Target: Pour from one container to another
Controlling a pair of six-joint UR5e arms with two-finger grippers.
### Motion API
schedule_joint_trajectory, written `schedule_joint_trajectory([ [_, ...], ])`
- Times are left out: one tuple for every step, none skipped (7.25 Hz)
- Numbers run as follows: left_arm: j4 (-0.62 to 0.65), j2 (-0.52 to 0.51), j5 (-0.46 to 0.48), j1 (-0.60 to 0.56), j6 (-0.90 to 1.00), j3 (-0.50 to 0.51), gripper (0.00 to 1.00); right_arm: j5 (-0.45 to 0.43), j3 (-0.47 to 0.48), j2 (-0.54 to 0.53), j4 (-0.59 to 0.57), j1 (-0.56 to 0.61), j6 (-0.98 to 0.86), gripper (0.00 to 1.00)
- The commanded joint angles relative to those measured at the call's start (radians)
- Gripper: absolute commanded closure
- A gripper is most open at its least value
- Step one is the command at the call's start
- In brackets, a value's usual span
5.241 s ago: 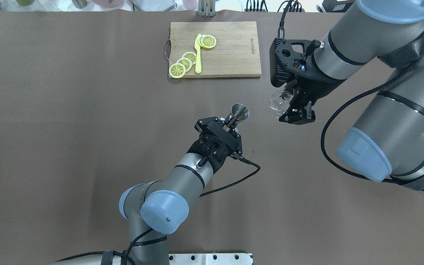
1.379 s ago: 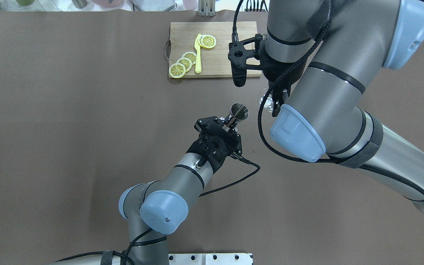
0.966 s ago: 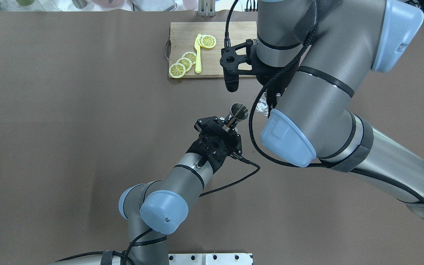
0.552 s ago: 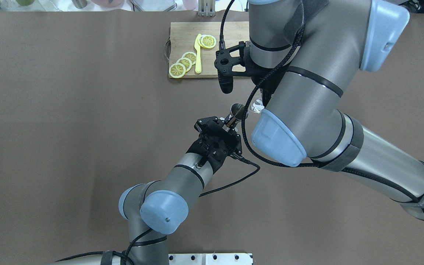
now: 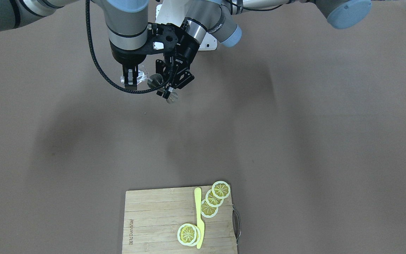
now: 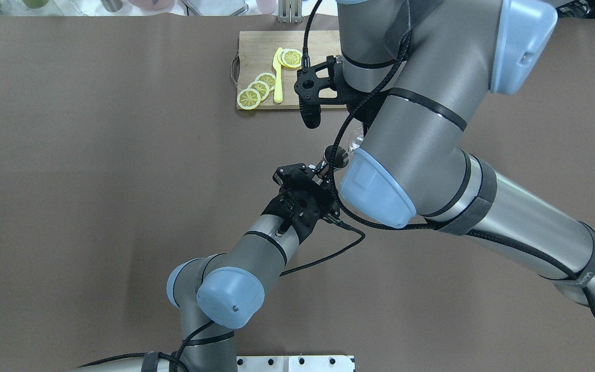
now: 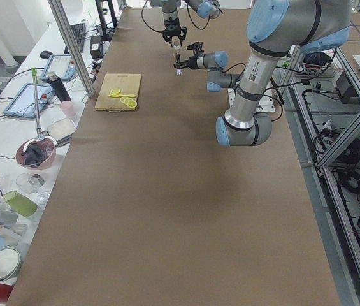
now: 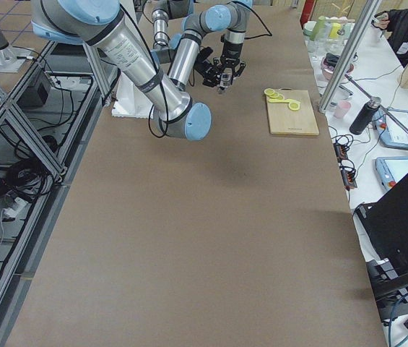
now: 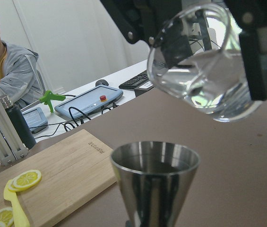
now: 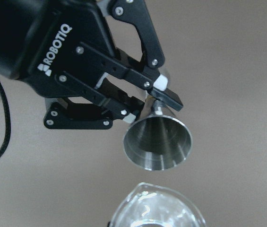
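Observation:
My left gripper (image 6: 322, 173) is shut on the narrow waist of a steel jigger (image 6: 336, 156), which it holds upright above the table. My right gripper (image 5: 129, 80) is shut on a clear glass (image 5: 140, 75) with clear liquid in it. In the left wrist view the glass (image 9: 199, 71) hangs tilted just above and behind the jigger (image 9: 154, 175), its rim leaning toward the jigger's open mouth. No stream shows between them. The right wrist view looks down past the glass rim (image 10: 157, 213) into the jigger's cup (image 10: 158, 142). In the overhead view the right forearm hides most of the glass.
A wooden cutting board (image 6: 256, 51) lies at the far middle of the table with several lemon slices (image 6: 259, 88) and a yellow knife (image 6: 278, 77). The right arm's bulky elbow (image 6: 375, 188) hangs close to the left gripper. Brown table covering spreads all around.
The right arm has swung left with the glass, from a little right of the jigger to just above it. The left arm and jigger have stayed still.

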Motion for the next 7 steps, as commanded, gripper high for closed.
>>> schedule_joint_trajectory([
  [0.0, -0.001, 0.0, 0.0, 0.0, 0.001, 1.0, -0.01, -0.037, 0.032, -0.023, -0.003, -0.001, 1.0],
  [0.0, -0.002, 0.0, 0.0, 0.0, 0.001, 1.0, -0.012, -0.047, 0.039, -0.03, -0.007, -0.016, 1.0],
  [0.0, -0.002, 0.0, 0.0, 0.0, 0.001, 1.0, -0.015, -0.064, 0.052, -0.04, -0.01, -0.016, 1.0],
  [0.0, -0.002, 0.0, 0.0, 0.0, 0.001, 1.0, -0.025, -0.066, 0.057, -0.054, -0.016, -0.018, 1.0],
  [0.0, -0.002, 0.0, 0.0, 0.0, 0.001, 1.0, -0.032, -0.067, 0.06, -0.069, -0.019, -0.019, 1.0],
  [0.0, -0.002, 0.0, 0.0, 0.002, 0.001, 1.0, -0.041, -0.066, 0.06, -0.077, -0.027, -0.024, 1.0],
  [0.0, -0.002, 0.0, 0.0, 0.002, 0.001, 1.0, -0.047, -0.066, 0.06, -0.089, -0.032, -0.024, 1.0],
])
